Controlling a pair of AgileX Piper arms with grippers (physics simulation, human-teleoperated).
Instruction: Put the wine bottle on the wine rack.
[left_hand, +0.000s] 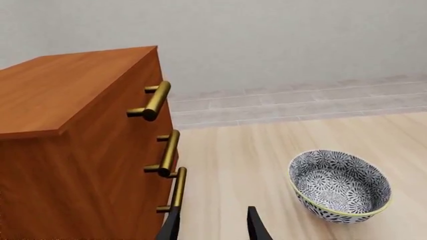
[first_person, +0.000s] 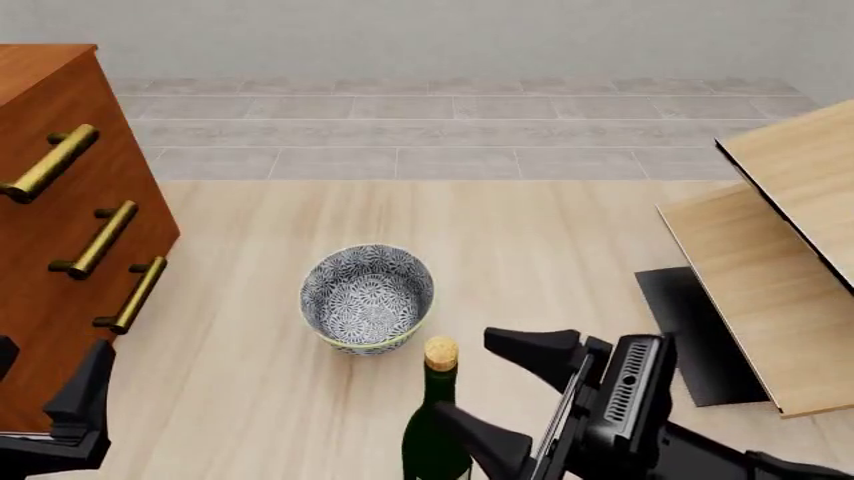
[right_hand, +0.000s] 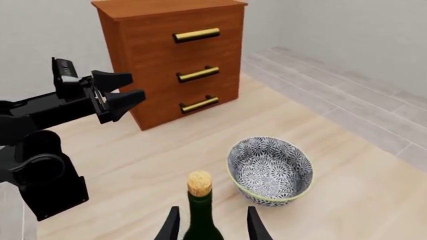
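The wine bottle (first_person: 434, 435), dark green with a tan cork, stands upright on the table just in front of the bowl. In the right wrist view its neck (right_hand: 201, 212) rises between the two fingers with a gap on each side. My right gripper (first_person: 465, 378) is open just short of the neck and does not touch it. The wine rack (first_person: 781, 250), light wood panels on a black base plate, stands at the right edge, apart from the bottle. My left gripper (first_person: 47, 385) is open and empty at the lower left beside the cabinet; the left wrist view shows its fingertips (left_hand: 256, 226) apart.
A reddish-brown drawer cabinet (first_person: 54, 200) with brass handles stands at the left, close to my left gripper (right_hand: 127, 88). A grey patterned bowl (first_person: 367, 297) sits mid-table, right behind the bottle. Grey tiled floor lies beyond the table's far edge.
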